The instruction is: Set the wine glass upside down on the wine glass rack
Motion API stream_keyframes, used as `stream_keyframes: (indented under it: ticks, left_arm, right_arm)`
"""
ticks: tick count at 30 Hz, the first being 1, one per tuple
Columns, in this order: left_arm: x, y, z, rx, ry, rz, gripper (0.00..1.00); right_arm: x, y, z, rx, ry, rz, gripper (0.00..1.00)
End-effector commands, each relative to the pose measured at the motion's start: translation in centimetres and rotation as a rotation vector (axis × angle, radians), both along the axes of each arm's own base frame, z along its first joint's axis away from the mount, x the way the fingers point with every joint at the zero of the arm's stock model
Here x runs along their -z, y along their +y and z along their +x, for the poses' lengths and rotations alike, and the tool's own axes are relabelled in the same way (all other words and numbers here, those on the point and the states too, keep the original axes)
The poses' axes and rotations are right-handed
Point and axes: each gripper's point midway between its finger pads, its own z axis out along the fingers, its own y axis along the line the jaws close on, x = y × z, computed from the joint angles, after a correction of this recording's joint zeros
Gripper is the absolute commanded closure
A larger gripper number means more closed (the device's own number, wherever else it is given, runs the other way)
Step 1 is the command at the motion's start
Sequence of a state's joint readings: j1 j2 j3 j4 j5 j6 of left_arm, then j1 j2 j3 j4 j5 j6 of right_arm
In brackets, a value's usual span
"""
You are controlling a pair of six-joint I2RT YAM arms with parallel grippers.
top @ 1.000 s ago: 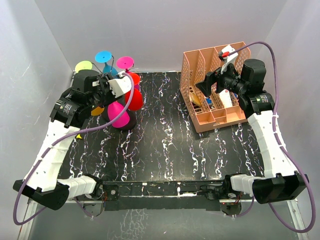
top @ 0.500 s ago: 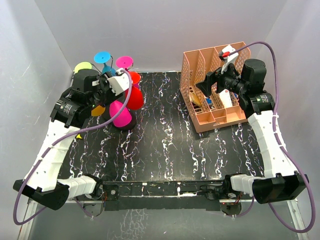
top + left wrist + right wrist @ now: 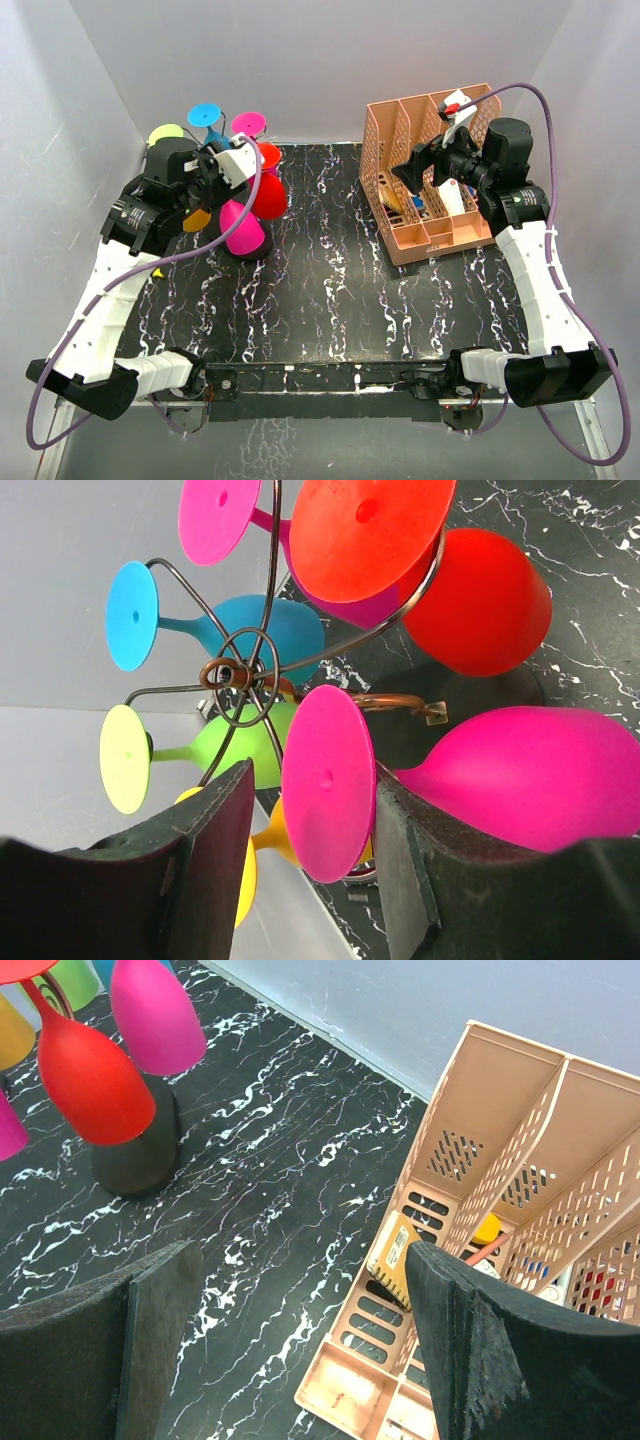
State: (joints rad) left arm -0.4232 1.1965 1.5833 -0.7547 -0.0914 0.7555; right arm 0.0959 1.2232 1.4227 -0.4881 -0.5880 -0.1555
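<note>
The wine glass rack [image 3: 238, 672] has curled wire arms and a black disc base [image 3: 135, 1160]; it stands at the back left [image 3: 252, 250]. Several coloured glasses hang on it upside down. A magenta wine glass [image 3: 243, 228] hangs at the near side with its bowl down [image 3: 520, 770]. Its round foot [image 3: 328, 780] lies between the fingers of my left gripper [image 3: 312, 775], with a gap at the left finger. The left gripper [image 3: 222, 180] is open at the rack's top. My right gripper [image 3: 405, 170] is open and empty over the left edge of the organizer.
A peach slotted desk organizer [image 3: 430, 235] stands at the back right with a notebook and small items in it; it also shows in the right wrist view [image 3: 480, 1090]. Grey walls close the back and both sides. The black marbled tabletop [image 3: 330, 290] lies between.
My left gripper has shifted slightly back at the rack's top, and the magenta glass has swung a little. The right arm has not moved.
</note>
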Motion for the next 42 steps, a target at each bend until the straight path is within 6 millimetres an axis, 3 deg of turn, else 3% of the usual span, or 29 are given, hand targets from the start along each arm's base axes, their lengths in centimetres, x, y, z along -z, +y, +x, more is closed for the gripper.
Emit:
stream_keyframes:
  ticks: [1,17,26,42]
  left_arm:
    - [-0.8,-0.1,-0.1,-0.016,-0.033,-0.046,0.54]
    - [-0.2,-0.5,0.4,-0.057,-0.029,-0.12,0.55]
    - [-2.1,-0.3,0.3,-0.078,-0.071,-0.156,0.55]
    - [-3.3,-0.6,0.2,-0.103,-0.089,-0.241,0.55]
  right_arm:
    - [-2.2,0.0,0.0,-0.008,-0.085,0.017,0.09]
    - [-2.0,-0.1,0.0,-0.008,-0.082,0.02,0.09]
    - [-1.9,-0.1,0.0,-0.008,-0.078,0.024,0.09]
    - [-1.8,-0.2,0.0,-0.007,-0.077,0.028,0.09]
